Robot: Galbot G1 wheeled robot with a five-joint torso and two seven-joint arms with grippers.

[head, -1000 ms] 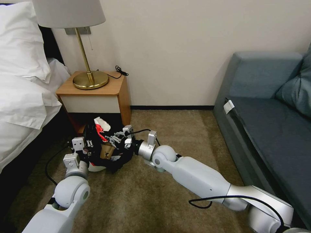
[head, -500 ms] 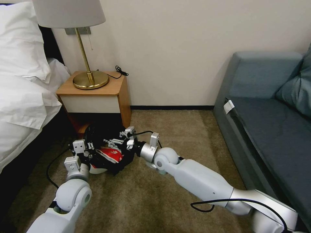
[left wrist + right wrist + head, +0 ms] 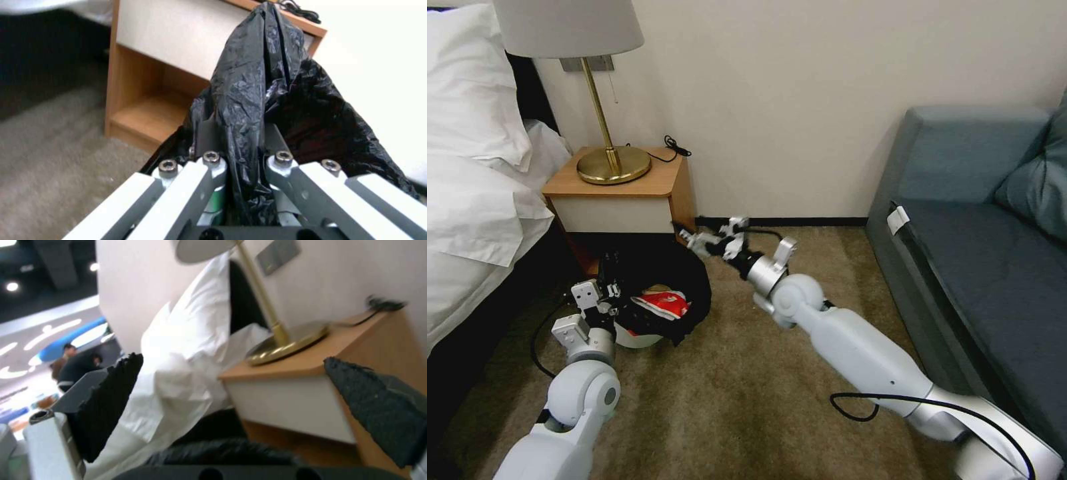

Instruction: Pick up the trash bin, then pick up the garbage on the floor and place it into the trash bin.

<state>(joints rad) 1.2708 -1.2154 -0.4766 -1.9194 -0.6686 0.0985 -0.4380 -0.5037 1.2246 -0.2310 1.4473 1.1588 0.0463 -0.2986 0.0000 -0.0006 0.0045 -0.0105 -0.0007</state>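
The trash bin (image 3: 639, 338) is a small white tub lined with a black bag (image 3: 694, 293), tilted on the carpet in front of the nightstand. A red-and-white packet of garbage (image 3: 665, 305) lies inside it. My left gripper (image 3: 606, 298) is shut on the bin's near rim; in the left wrist view its fingers (image 3: 213, 166) pinch a fold of the black bag (image 3: 249, 83). My right gripper (image 3: 697, 239) hangs open and empty past the bin, by the nightstand's front corner. Its black pads (image 3: 111, 403) stand wide apart in the right wrist view.
A wooden nightstand (image 3: 627, 193) with a brass lamp (image 3: 612, 165) stands right behind the bin. The bed (image 3: 474, 200) fills the left side and a grey sofa (image 3: 980, 267) the right. Open carpet (image 3: 740, 407) lies between them.
The right gripper let the red-and-white packet drop into the bin, then drew back up toward the wall and nightstand. The left gripper kept its hold on the bin.
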